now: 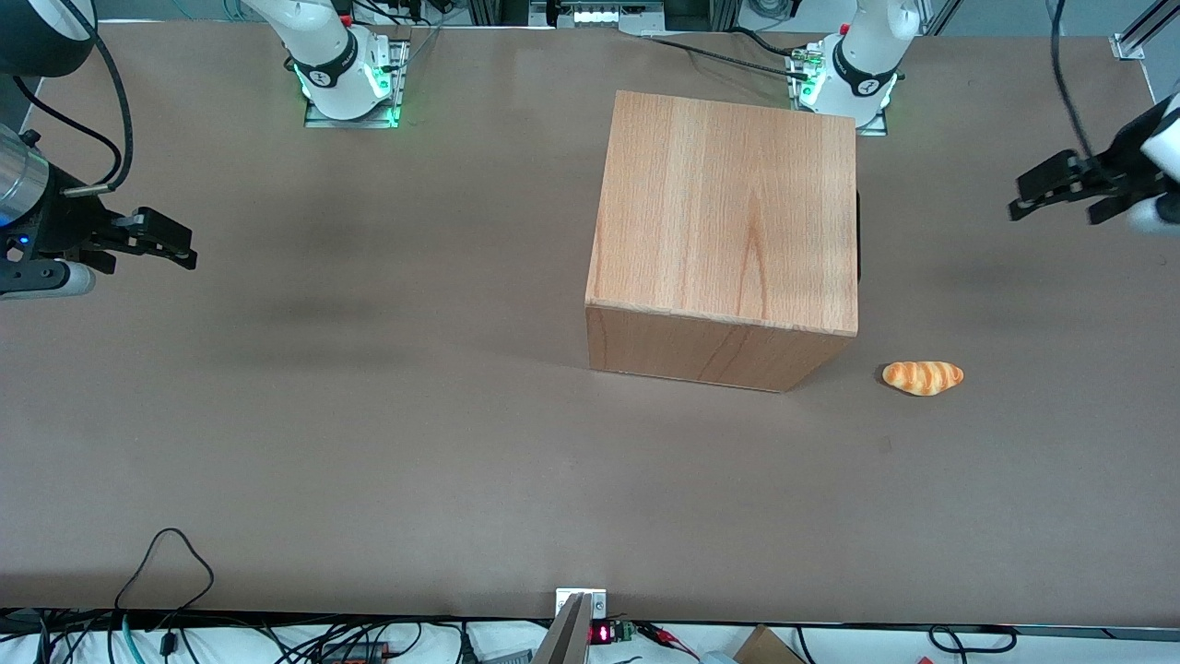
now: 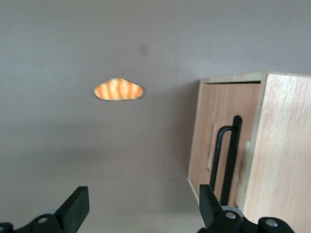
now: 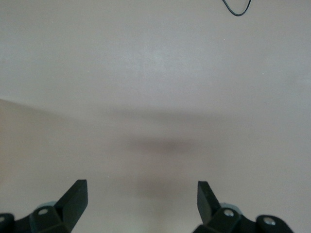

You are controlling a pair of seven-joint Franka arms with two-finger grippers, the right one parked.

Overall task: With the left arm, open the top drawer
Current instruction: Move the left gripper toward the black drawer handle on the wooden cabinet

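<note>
Toward the working arm's end of the tabletop [image 1: 369,443], the hand [image 1: 1019,205] is held in the air, well apart from the cabinet [image 1: 728,221], its fingers [image 2: 77,206] spread wide with nothing between them. On the cabinet's front, the top drawer [image 2: 221,141] is seen shut, flush with the frame, its black handle [image 2: 228,155] untouched. A bread roll [image 1: 923,377] is seen lying near the cabinet's corner, nearer to the front camera.

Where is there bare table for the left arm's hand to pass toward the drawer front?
Bare table lies between the open hand and the cabinet, whose drawer handle faces it. Only the bread roll sits nearby, nearer the front camera.
</note>
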